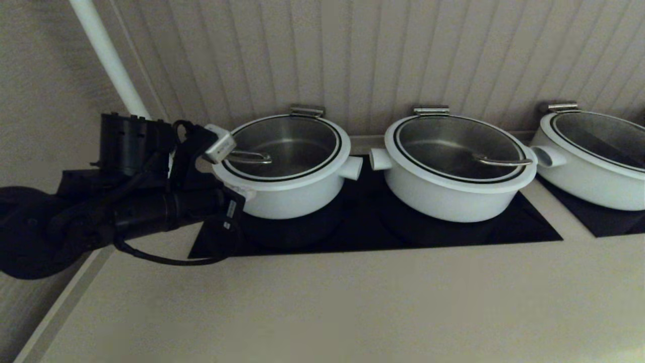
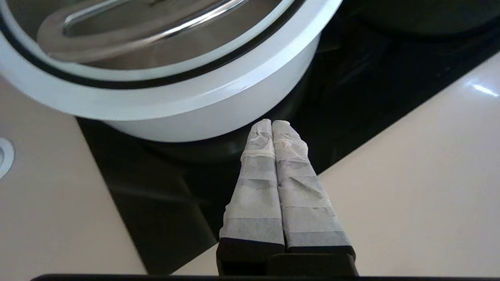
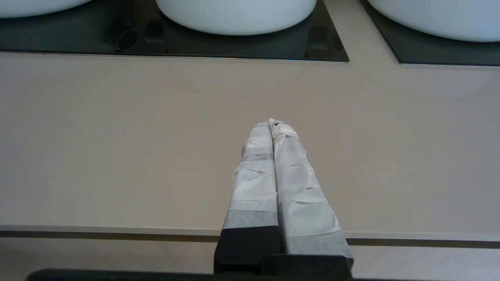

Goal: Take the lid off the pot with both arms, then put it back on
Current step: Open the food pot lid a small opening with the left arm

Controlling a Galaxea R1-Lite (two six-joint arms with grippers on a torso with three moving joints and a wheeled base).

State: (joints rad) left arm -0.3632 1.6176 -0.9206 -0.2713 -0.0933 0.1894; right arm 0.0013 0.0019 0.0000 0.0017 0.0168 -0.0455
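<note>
i hold the left gripper point(image 2: 272, 124) clenched on nothing just beside the pot point(image 1: 287, 194) at the far left, its lid point(image 1: 282, 146) seated, while the right gripper point(image 3: 273, 124), clenched and empty, hangs over the near counter point(image 3: 117, 148), likely parked.

Black cabled arm point(image 1: 101, 212), white-taped fingers point(image 2: 256, 183)

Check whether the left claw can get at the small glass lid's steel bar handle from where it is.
Probably yes: the left claw, shut, sits beside the white straight-sided pot, below the glass lid; nothing covers its curved steel bar handle.
</note>
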